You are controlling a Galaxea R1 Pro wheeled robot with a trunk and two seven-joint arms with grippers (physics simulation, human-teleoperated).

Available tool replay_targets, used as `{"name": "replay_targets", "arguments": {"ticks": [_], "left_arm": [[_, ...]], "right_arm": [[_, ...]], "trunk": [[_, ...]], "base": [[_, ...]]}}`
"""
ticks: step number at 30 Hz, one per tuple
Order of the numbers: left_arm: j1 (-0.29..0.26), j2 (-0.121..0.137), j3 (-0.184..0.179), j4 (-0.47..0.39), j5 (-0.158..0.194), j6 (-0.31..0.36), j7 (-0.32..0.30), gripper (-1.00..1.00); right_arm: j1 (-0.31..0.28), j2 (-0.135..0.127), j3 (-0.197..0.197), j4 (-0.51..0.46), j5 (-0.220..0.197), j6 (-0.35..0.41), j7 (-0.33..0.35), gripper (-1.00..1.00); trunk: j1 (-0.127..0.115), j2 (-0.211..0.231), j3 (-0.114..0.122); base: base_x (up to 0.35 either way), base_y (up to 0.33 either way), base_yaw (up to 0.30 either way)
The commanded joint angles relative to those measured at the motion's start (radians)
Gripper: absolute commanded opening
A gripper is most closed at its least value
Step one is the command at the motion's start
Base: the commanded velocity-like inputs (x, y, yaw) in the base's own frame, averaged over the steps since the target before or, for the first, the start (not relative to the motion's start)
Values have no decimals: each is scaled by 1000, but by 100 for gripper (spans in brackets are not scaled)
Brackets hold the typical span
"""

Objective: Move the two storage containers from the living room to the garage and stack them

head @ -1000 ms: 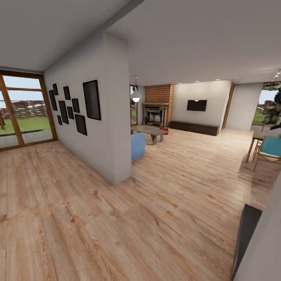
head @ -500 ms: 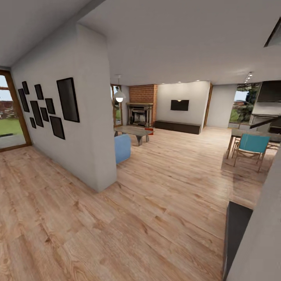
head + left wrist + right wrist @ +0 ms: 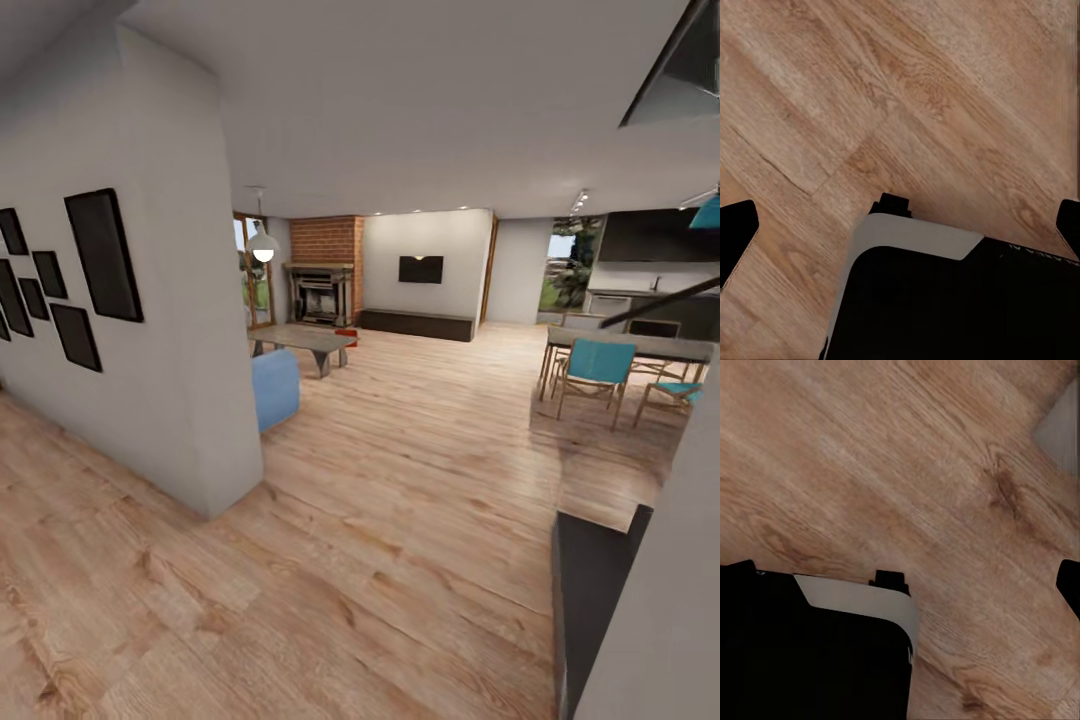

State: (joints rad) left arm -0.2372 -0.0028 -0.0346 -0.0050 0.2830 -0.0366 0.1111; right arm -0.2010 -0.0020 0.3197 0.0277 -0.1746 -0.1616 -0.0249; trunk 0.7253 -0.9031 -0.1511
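Head view: across the pale wood-plank floor (image 3: 420, 480), the living room's red-brick fireplace (image 3: 325, 268) stands far off, a small orange-red container (image 3: 347, 336) at its foot beside the grey low bench (image 3: 300, 341). Left wrist view: left pincer (image 3: 900, 225) spread wide, empty. Right wrist view: right pincer (image 3: 900, 577) likewise released.

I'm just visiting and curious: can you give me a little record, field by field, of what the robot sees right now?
place: open-plan home, wood-plank floor
far end: brick fireplace, wall TV, long low bench
near the fireplace: low table with a small red-orange thing beside it, too far off to identify
right side: dining table, teal chairs
left wall: black picture frames
left hand: fingers apart, empty
right hand: fingers apart, empty
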Motion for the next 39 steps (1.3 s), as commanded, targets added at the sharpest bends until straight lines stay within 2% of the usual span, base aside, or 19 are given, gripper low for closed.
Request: {"name": "replay_targets", "arguments": {"ticks": [1,34,39], "left_arm": [[-1,0,-4,0,7,-3,3,100],[-1,-1,-5,0,4,-2,2,100],[-1,0,-5,0,5,-3,2,100]], "right_arm": [[-1,0,9,3,-9,-6,-2,100],[-1,-2,9,3,-10,-5,-10,100],[-1,1,6,3,-12,-4,-10,100]], "trunk": [[1,-1,-1],[1,-1,-1],[1,-1,-1]], "base": [[325,97,-103],[325,97,-3],[325,87,-135]]}}
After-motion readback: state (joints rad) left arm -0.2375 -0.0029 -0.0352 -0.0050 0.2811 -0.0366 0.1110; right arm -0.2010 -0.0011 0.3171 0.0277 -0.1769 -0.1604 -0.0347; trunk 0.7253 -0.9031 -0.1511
